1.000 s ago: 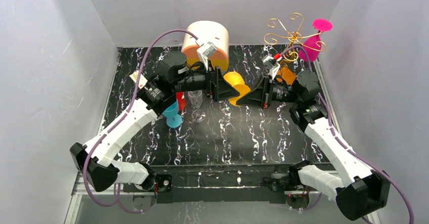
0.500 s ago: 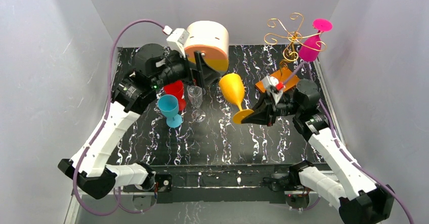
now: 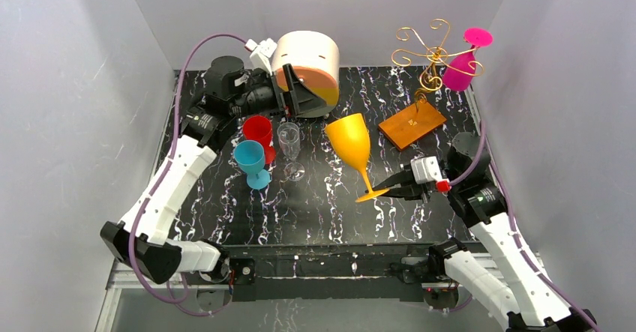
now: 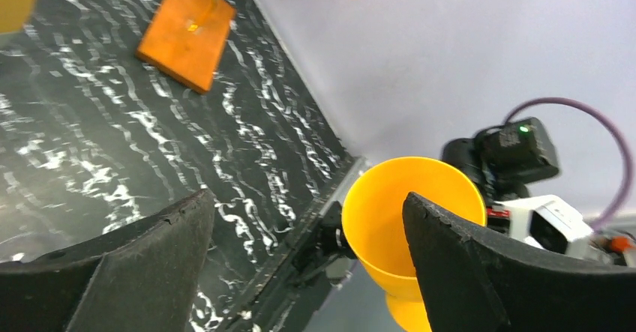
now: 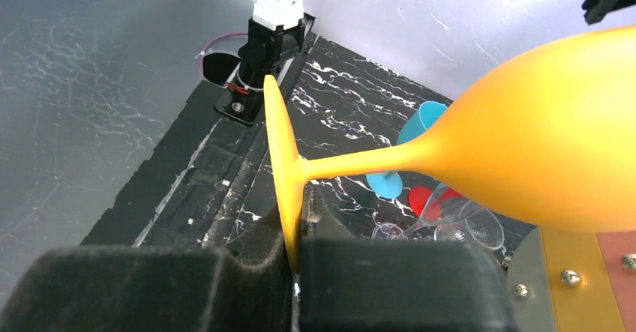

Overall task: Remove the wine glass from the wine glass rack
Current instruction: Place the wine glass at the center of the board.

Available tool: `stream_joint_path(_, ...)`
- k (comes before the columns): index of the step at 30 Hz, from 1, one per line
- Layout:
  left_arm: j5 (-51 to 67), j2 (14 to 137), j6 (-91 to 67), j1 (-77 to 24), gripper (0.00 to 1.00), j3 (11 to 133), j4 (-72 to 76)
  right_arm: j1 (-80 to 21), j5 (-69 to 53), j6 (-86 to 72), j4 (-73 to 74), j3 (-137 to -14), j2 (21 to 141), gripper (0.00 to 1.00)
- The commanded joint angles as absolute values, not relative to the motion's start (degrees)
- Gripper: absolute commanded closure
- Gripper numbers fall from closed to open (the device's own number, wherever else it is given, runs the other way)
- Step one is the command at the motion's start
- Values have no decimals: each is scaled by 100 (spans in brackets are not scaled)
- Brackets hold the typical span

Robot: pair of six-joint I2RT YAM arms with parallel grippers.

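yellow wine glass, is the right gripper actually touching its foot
Touching. The right wrist view shows the right gripper shut on the yellow wine glass, the glass's round foot pinched edge-on between the jaws.

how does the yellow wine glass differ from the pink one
The yellow wine glass is off the wine glass rack, pinched by its foot in the right gripper; the pink wine glass hangs on the rack. Yellow tilts bowl-up; pink hangs bowl-down. Both are opaque stemmed glasses.
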State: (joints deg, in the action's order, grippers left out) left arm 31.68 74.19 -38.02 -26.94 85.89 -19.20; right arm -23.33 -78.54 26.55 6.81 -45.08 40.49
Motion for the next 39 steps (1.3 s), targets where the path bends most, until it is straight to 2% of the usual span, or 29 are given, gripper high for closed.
stream_joint_path(1, 4448, 7661, -4310, -2663, 9, 8497, -1260, -2331, -8032, 3324, 874, -4596, 4104, 99)
stream_joint_path(7, 5459, 7809, -4307, -2694, 9, 8268, -1082, -2337, -8147, 4042, 1467, -4917, 4375, 99)
stream_joint_path(18, 5791, 8058, -4095, -3187, 18, 8096, -1072, -2332, -8365, 4411, 1594, -5121, 4661, 99)
stream_joint_path(20, 5861, 8135, -4048, -3389, 23, 8166, -1077, -2335, -8456, 4501, 1604, -5136, 4752, 99)
stream_joint_path(27, 5954, 8045, -3982, -3419, 63, 8169, -1134, -2332, -8373, 5020, 2132, -5296, 4948, 99)
stream_joint_path(32, 5965, 8016, -3978, -3415, 70, 8280, -1137, -2337, -8232, 5212, 2410, -5299, 4934, 99)
stream_joint_path(34, 5986, 8009, -3954, -3395, 67, 8353, -1176, -2336, -8210, 5257, 2509, -5300, 4915, 99)
stream_joint_path(35, 6018, 7995, -3947, -3379, 52, 8383, -1178, -2335, -8201, 5290, 2568, -5295, 4911, 99)
stream_joint_path(36, 6064, 7983, -3946, -3352, 47, 8397, -1166, -2332, -8199, 5326, 2627, -5300, 4905, 99)
stream_joint_path(39, 6145, 7939, -3910, -3195, 41, 8453, -1234, -2336, -8246, 5511, 2909, -5338, 4913, 99)
